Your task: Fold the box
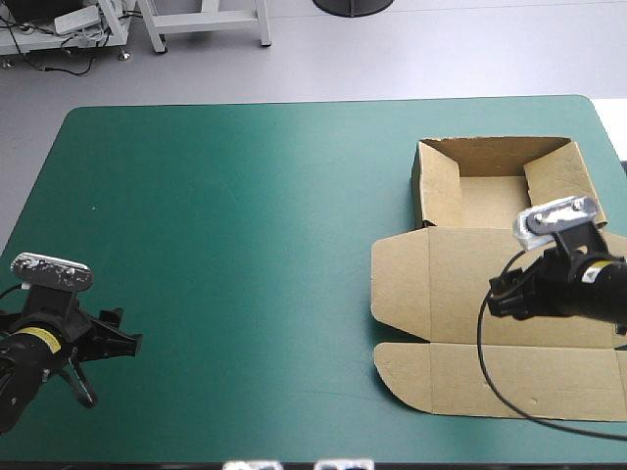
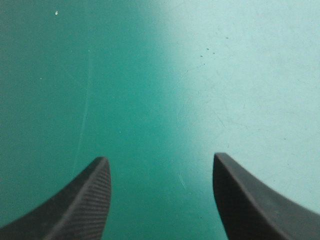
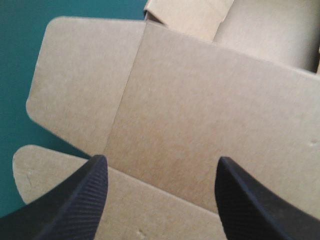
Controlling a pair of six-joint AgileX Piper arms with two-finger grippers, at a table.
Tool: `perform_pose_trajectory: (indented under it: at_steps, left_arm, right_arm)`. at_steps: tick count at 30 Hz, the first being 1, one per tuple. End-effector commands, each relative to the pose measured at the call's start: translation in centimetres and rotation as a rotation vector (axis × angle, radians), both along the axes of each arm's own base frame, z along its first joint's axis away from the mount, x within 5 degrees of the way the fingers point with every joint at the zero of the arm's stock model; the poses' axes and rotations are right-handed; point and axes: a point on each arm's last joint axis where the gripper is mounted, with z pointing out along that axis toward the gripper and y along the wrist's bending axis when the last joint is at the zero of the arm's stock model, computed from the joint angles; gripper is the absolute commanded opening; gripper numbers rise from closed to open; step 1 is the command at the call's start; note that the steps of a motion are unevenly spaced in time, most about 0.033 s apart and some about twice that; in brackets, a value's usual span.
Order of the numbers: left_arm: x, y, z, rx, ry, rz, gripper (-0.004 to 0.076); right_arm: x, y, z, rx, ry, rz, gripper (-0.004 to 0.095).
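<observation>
The teal-green surface [image 1: 245, 245] carries a brown box [image 1: 451, 284] near its right edge, tray open, lid lying flat.

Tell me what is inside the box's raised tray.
Only bare brown board shows inside the box's tray: floor and tucked walls, nothing in it. The right gripper hides its near right corner.

Teal-green table top [image 1: 245, 245] lies open left of the box [image 1: 441, 284]; its far walls [image 1: 441, 191] rise.

The box [image 1: 460, 245] is lying on the table's [image 1: 245, 245] right side, its tray [image 1: 490, 191] sitting toward the far edge, its lid [image 1: 441, 294] spreading flat nearward. The right gripper [image 3: 162, 165] is hanging over the lid, not touching it; the left gripper [image 2: 160, 162] is sitting by the near-left corner.
</observation>
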Motion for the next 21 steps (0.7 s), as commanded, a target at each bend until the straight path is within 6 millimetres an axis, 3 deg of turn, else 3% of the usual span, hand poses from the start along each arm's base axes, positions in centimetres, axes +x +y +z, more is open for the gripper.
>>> perform_pose_trajectory:
  at_steps: [1, 7, 21]
  left_arm:
    - [0.5, -0.1, 1.1, -0.012, -0.082, -0.006, 0.0426]
    - [0.1, 0.0, 0.6, -0.003, -0.019, 0.004, 0.0426]
    - [-0.3, -0.6, 0.3, -0.04, 0.037, -0.055, 0.0426]
  right_arm:
    - [-1.2, 0.1, -1.4, 0.018, -0.048, -0.009, 0.0572]
    - [-2.1, 0.0, -4.4, 0.012, 0.037, -0.013, 0.057]
    - [-2.8, 0.0, -4.9, 0.003, 0.121, -0.019, 0.057]
